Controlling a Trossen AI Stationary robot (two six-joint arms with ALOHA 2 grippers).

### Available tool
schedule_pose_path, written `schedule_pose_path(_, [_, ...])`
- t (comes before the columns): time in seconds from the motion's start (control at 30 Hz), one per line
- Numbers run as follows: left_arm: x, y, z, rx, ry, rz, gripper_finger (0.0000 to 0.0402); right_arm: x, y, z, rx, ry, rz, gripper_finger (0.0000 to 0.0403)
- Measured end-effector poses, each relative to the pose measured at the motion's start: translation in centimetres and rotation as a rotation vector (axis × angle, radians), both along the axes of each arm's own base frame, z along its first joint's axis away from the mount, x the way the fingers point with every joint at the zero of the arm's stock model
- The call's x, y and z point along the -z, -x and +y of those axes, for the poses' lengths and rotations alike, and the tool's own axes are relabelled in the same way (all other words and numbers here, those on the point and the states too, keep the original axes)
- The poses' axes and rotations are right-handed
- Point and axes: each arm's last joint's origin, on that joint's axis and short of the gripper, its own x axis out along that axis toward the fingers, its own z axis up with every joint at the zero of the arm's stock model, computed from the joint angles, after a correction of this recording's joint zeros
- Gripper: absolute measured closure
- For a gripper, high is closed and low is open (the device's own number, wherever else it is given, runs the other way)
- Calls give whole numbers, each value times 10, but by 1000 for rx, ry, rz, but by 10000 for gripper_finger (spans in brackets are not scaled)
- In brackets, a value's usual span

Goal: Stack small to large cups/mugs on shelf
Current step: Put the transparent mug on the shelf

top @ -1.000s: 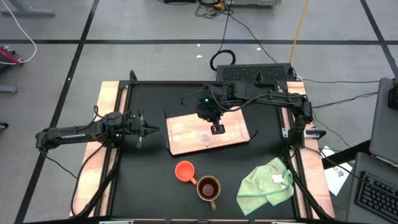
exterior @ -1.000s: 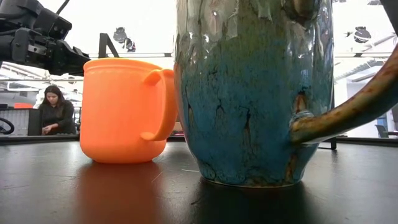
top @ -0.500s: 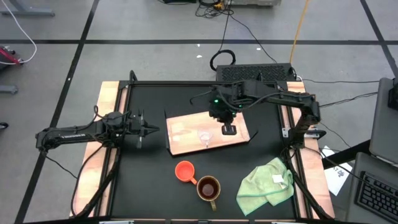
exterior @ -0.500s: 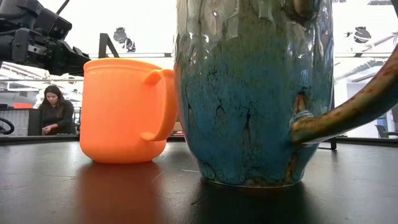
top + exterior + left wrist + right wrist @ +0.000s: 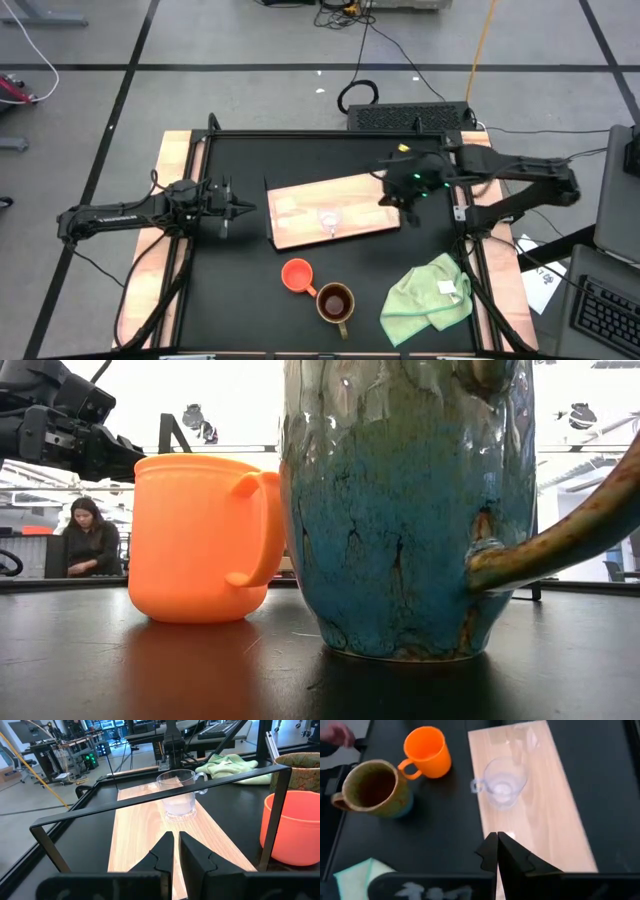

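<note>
Black worktop [image 5: 240, 290] between pale wooden side rails, grey tiled floor and loose cables around; in the low view, an office behind with a seated person [image 5: 90, 540].

Step in hand, by judgement: first cup done, second not yet begun. Tiny clear glass cup [image 5: 329, 220] upright on the shelf [image 5: 300, 205], just ahead of the right pincer [image 5: 388, 200] and apart from it. Right pincer over the shelf's near end, fingers pressed together, nothing between them. Orange cup [image 5: 297, 274] off the shelf on the worktop, farther from that pincer than the glass cup and off to one side. Blue-green mug with brown glaze [image 5: 335, 300] touching or all but touching the orange cup, on the side away from the shelf. Light green cloth [image 5: 430, 293] crumpled near the worktop's corner, no part of the job.

Left pincer [image 5: 245, 209] low at the shelf's other end, fingers nearly together with only a slit between, empty, apparently waiting.

Next move, most likely: the right arm draws back empty to rest by the worktop's right edge, the orange cup staying on the worktop. Calls for care with the light glass cup, easily knocked.

No brand or legible writing anywhere.
</note>
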Motion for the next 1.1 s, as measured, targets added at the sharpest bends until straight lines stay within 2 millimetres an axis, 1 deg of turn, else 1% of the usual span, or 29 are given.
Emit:
schedule_pose_path(0.13, [0,0,0,0,0,0,371,15,25,6,-1,-20,-27,403])
schedule_pose_path(0.27, [0,0,0,0,0,0,371,34,43,10,-6,-34,-51,403])
schedule_pose_path(0.47, [0,0,0,0,0,0,371,66,63,13,-15,-50,-60,403])
schedule_pose_path(0.6, [0,0,0,0,0,0,371,80,71,15,-9,-65,-57,403])
schedule_pose_path(0.8, [-4,-1,0,-3,28,-43,371,87,81,19,-31,-80,-75,403])
schedule_pose_path(1.1, [-22,-1,0,-2,162,-232,371,87,97,20,-47,-74,-130,403])
